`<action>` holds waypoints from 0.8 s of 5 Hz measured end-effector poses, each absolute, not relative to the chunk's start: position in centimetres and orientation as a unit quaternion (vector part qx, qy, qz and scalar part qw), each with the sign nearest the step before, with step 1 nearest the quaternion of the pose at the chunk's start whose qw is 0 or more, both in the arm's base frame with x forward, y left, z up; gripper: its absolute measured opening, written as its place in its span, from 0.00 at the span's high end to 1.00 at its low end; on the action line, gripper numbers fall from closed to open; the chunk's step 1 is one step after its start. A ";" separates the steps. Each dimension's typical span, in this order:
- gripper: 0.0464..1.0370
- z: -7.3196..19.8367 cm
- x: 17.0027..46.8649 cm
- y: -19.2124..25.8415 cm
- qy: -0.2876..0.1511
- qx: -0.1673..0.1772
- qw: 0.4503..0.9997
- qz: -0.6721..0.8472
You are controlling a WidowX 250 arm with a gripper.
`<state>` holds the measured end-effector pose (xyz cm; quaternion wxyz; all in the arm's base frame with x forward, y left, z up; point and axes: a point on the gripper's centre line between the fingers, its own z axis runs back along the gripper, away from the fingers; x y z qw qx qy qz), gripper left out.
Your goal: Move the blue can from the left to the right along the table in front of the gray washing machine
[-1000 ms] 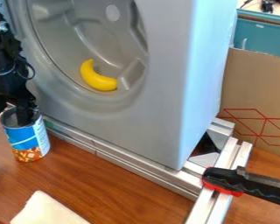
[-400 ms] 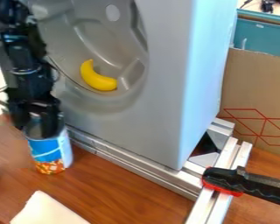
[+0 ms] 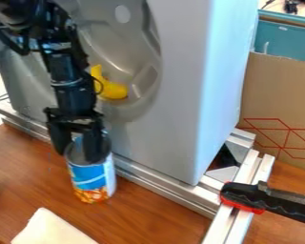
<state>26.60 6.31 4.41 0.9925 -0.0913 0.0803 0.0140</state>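
While hanging down from the upper left over the wooden table (image 3: pixel 152 221), pushes an open tin can (image 3: pixel 93 177) along with the black gripper (image 3: pixel 77 155) wide open, one finger inside the rim and the other outside at the left. Has the can upright near the front left of the grey housing (image 3: pixel 180 90), with blue and white on the label and an orange-and-white pattern round the bottom. Cannot tell whether to call the can's base touching the table or just above. Just behind the can, runs along the foot of the housing with metal rails (image 3: pixel 161 184). Higher up, shows a yellow banana (image 3: pixel 115 91) lying low in the round recess of the housing, partly hidden by the arm and a thin black cable. Toward the near edge, lies with a pale, flat-looking piece (image 3: pixel 48 229) on the table, well apart from the gripper. At the right, grips the rails with a black and red clamp (image 3: pixel 263 199), near upright brown cardboard (image 3: pixel 279 90) marked with red lines.
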 end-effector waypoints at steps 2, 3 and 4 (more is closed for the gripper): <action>0.04 6.2 25.4 2.1 0.114 -0.102 0.988 -0.014; 0.04 6.2 25.4 2.0 0.117 -0.096 0.988 -0.010; 0.04 6.9 25.5 2.6 0.107 -0.071 0.992 0.001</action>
